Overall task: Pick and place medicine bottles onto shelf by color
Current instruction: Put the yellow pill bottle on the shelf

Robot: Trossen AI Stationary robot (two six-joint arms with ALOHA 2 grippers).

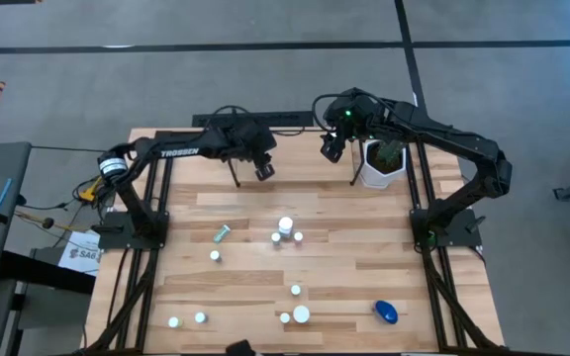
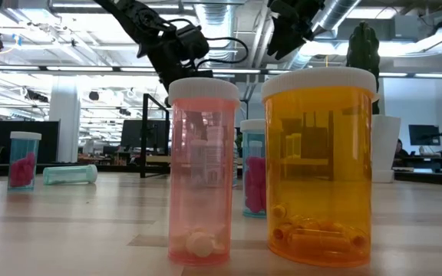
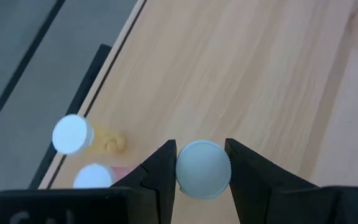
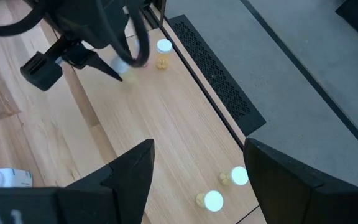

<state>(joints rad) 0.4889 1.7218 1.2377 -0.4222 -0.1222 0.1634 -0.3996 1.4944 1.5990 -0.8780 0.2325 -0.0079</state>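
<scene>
1. pale wood planks make up the worktop [image 1: 364, 282], with both dark arms reaching toward its far edge.
2. left claw [image 3: 202, 169] is closed on a round white-capped medicine bottle [image 3: 203, 169]; the cap sits squeezed between the two dark fingers [image 3: 160, 171], above the light wood shelf board [image 3: 253, 74].
3. just beside that grip, near the shelf's black edge, stand two more white-capped bottles, one with a yellowish body [image 3: 73, 134] and one with a pinkish body [image 3: 93, 177].
4. right claw [image 4: 197, 165] hangs open with its fingers wide apart and nothing between them, above the far right of the worktop close to the white pot with a green plant [image 1: 382, 163].
5. below the right claw, two small yellow bottles with white caps [image 4: 225, 186] stand near the shelf board's edge.
6. in the high view, a cluster of white-capped bottles [image 1: 285, 232] stands mid-worktop, with a teal bottle lying on its side [image 1: 222, 233] to its left.
7. more small bottles sit along the near edge: a pair at the left [image 1: 186, 319] and a group near the middle [image 1: 296, 312], with a blue oval dish-like object at the right.
8. in the low view, a tall orange bottle with capsules inside [image 2: 321, 165] and a pink see-through bottle [image 2: 202, 172] stand side by side, close to the camera.
</scene>
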